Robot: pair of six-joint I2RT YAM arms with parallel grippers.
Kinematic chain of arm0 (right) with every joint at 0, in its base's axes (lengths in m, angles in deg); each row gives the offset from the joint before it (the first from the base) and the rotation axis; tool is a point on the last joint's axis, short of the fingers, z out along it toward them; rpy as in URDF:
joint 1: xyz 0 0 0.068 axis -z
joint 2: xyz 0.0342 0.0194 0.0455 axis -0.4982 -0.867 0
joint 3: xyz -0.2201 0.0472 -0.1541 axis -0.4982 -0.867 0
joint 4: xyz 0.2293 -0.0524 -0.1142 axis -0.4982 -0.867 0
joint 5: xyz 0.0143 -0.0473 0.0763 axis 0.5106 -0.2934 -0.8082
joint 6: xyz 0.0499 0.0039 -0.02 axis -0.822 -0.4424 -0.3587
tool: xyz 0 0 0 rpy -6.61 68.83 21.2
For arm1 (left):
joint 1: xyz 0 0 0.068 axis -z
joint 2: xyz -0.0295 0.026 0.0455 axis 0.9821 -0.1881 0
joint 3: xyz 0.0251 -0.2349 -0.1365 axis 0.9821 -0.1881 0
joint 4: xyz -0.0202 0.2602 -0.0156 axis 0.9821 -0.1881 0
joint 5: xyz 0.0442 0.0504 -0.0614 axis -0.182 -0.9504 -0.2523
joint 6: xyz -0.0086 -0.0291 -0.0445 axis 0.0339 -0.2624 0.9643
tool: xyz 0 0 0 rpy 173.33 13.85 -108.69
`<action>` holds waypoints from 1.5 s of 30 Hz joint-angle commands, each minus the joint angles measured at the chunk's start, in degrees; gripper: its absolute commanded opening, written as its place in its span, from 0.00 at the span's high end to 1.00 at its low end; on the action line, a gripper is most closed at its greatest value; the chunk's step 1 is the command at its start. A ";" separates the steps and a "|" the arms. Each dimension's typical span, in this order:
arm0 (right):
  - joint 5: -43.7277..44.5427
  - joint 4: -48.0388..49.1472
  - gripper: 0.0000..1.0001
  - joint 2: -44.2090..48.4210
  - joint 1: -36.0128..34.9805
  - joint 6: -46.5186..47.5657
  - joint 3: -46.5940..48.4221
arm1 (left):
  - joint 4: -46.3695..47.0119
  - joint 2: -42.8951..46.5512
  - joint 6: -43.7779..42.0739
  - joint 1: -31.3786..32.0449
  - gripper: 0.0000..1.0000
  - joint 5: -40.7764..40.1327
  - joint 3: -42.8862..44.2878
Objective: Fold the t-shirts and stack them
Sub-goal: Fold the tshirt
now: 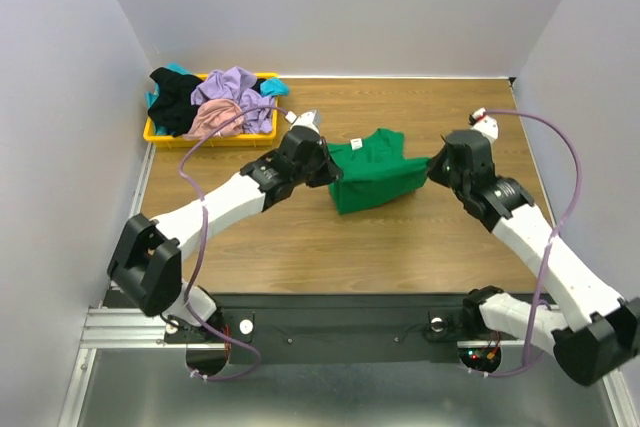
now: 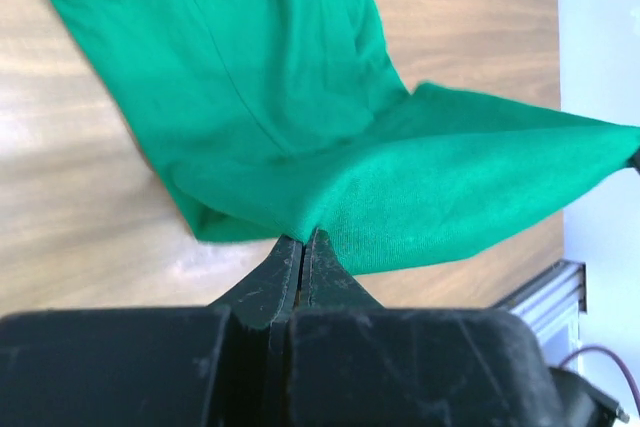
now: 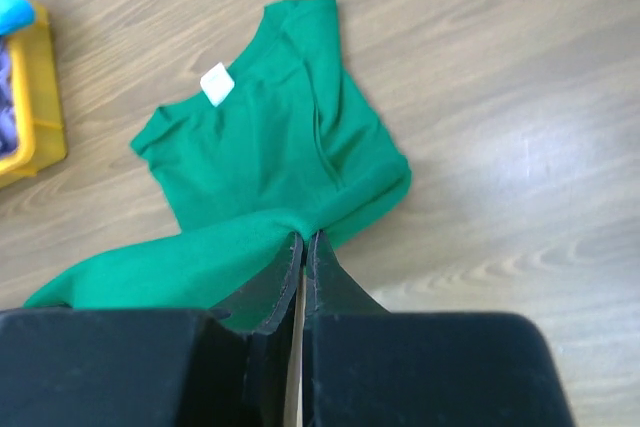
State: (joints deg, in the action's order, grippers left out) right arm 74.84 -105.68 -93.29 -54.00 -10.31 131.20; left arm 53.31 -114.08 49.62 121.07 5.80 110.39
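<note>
One green t-shirt [image 1: 375,182] is in the middle of the tabletop [image 1: 300,247], partly lying and partly lifted. Its collar end rests flat on the wood toward the far edge, with a small white neck label [image 3: 216,83] facing up. Its near part is pulled up off the surface and stretched in a band between the two arms. The left gripper [image 2: 303,239] has its fingers pressed together on a pinch of green cloth at the band's left end. The right gripper [image 3: 302,239] is clamped in the same way on the right end. In the overhead view the two grippers face each other across the shirt, left [image 1: 332,169] and right [image 1: 432,169].

More tees are heaped in a shallow yellow tray [image 1: 152,133] in the far left corner of the tabletop. A lavender tee [image 1: 237,84] is on top, a dusty pink tee [image 1: 212,119] is beside it, a black tee [image 1: 175,97] is at the left, and a teal tee [image 1: 270,87] pokes out at the edge.

The tabletop is brown wood-grain laminate with a soft sheen. Pale grey walls [image 1: 60,97] close it in on the left, far and right sides. Along the near edge a black plate [image 1: 350,319] carries both arm bases, and an aluminium rail [image 1: 110,327] is at its left. Purple cables [image 1: 195,247] loop along each arm.
</note>
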 commanded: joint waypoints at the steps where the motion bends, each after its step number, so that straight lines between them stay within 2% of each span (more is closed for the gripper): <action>1: 6.80 6.05 1.00 -6.90 -0.23 4.55 7.41 | 0.21 -4.12 -4.18 -3.23 1.00 3.85 5.89; 7: 7.16 8.34 1.00 -17.56 1.09 7.80 14.88 | -2.08 -10.21 -4.80 -6.49 1.00 5.44 11.87; 12: 1.72 10.53 1.00 -26.94 3.63 11.67 20.24 | -2.61 -14.42 -4.80 -9.21 1.00 5.27 14.77; 17: -0.04 12.82 1.00 -33.37 5.57 12.73 24.63 | -3.05 -20.47 -5.24 -12.90 1.00 6.32 19.42; 24: -3.47 15.63 1.00 -44.88 8.47 14.23 31.05 | -3.22 -28.04 -5.15 -14.84 1.00 5.98 26.54; 25: -3.65 15.72 1.00 -46.38 8.65 14.14 31.85 | -3.31 -29.27 -5.15 -15.01 0.98 4.41 27.25; 26: -4.00 15.81 1.00 -49.70 8.91 14.31 33.16 | -3.66 -30.06 -5.15 -15.36 0.66 1.87 29.60; 27: -4.09 15.81 1.00 -51.12 9.35 14.40 34.22 | -4.53 -31.03 -5.15 -15.63 0.49 1.67 31.19; 28: -4.09 15.81 0.95 -52.62 9.53 14.40 35.44 | -5.15 -31.91 -5.50 -16.24 0.24 2.19 32.86; 29: -4.26 15.81 0.66 -53.85 9.62 14.84 38.50 | -6.98 -33.83 -6.20 -16.51 0.02 2.97 34.88; 30: -6.01 15.72 0.48 -55.52 9.79 15.36 39.75 | -8.13 -34.37 -6.29 -16.60 0.02 2.90 38.82; 32: -9.86 15.72 0.15 -55.10 9.71 16.42 41.51 | -9.11 -34.29 -7.25 -16.51 0.02 2.63 41.31; 33: -11.37 15.72 0.09 -54.48 9.71 16.94 41.43 | -9.20 -33.85 -7.35 -16.51 0.02 2.81 41.40; 38: -18.31 15.81 0.05 -48.07 9.62 15.73 33.98 | -6.22 -29.20 -8.23 -15.02 0.01 2.89 36.06; 39: -21.98 15.81 0.05 -47.19 9.79 14.94 30.92 | -5.17 -28.76 -8.23 -14.41 0.02 3.85 33.43; 41: -27.18 15.90 0.05 -45.43 9.71 13.62 27.91 | -3.14 -29.01 -8.49 -13.70 0.01 5.87 32.01; 45: -31.24 16.69 0.05 -46.30 9.71 10.63 22.99 | -2.52 -31.56 -8.05 -11.86 0.02 9.30 32.35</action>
State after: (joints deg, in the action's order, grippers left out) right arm 51.28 -91.32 -138.95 -44.19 3.20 157.25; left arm 47.82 -146.08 42.56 107.43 11.05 143.26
